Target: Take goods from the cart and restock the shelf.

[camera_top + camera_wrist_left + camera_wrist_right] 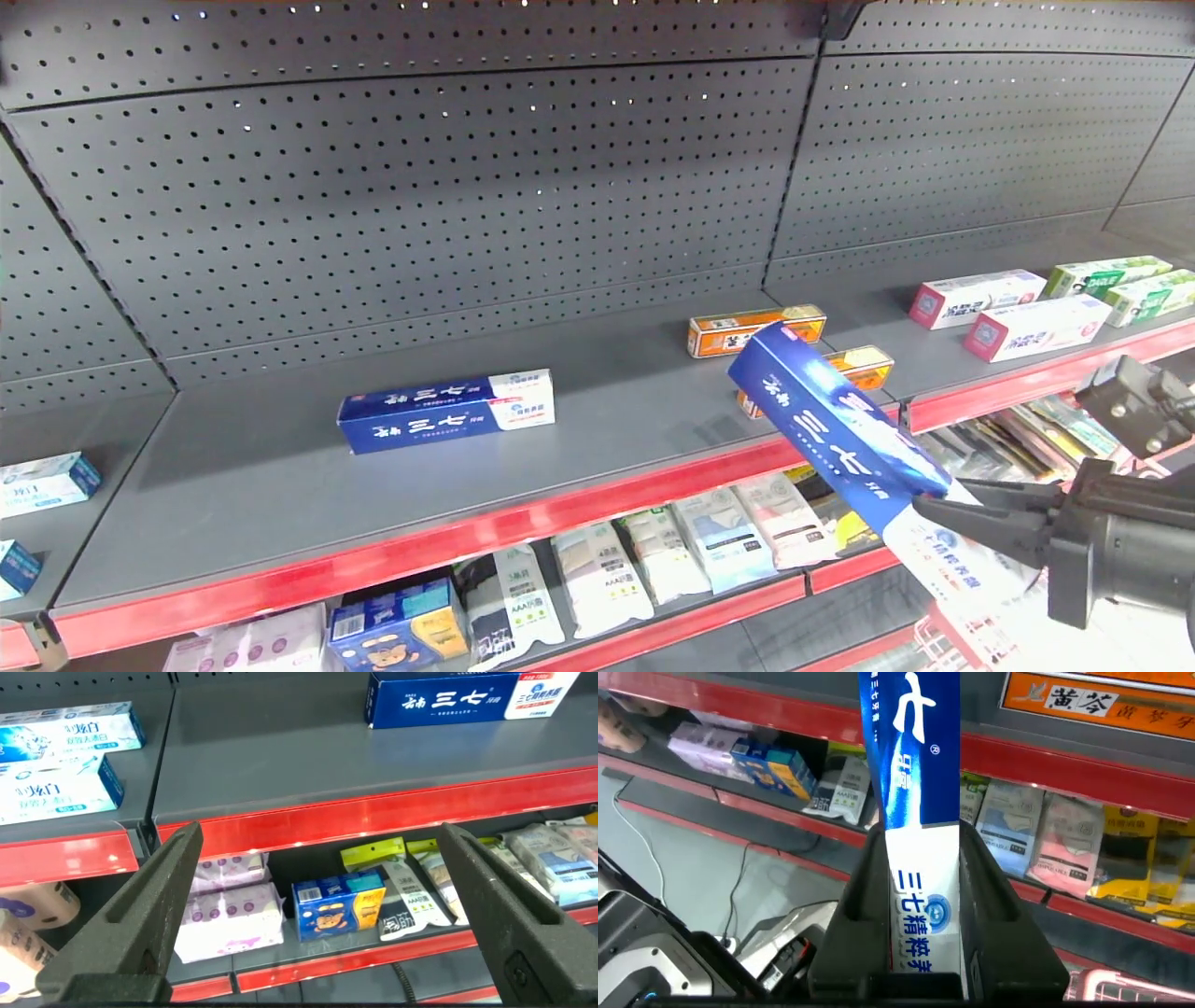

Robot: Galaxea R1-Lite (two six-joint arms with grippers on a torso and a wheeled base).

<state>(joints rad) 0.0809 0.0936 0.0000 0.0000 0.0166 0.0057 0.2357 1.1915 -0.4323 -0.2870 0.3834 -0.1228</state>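
Observation:
A blue toothpaste box (446,411) (462,698) lies on the grey shelf (280,485). My right gripper (943,511) (920,868) is shut on the white end of a second blue-and-white toothpaste box (840,425) (910,756). That box slants up and to the left, its blue end above the shelf's red front edge (653,485), just in front of two orange boxes (756,329). My left gripper (322,915) stands open with nothing between its fingers (159,905), facing the lower shelf beneath the red edge (374,812).
White-and-pink boxes (976,297) and green boxes (1106,273) sit on the shelf at the right, pale blue boxes (47,481) (65,728) at the left. Bare shelf lies between the blue box and the orange boxes. The lower shelf holds packets (653,551) and tissue packs (229,910).

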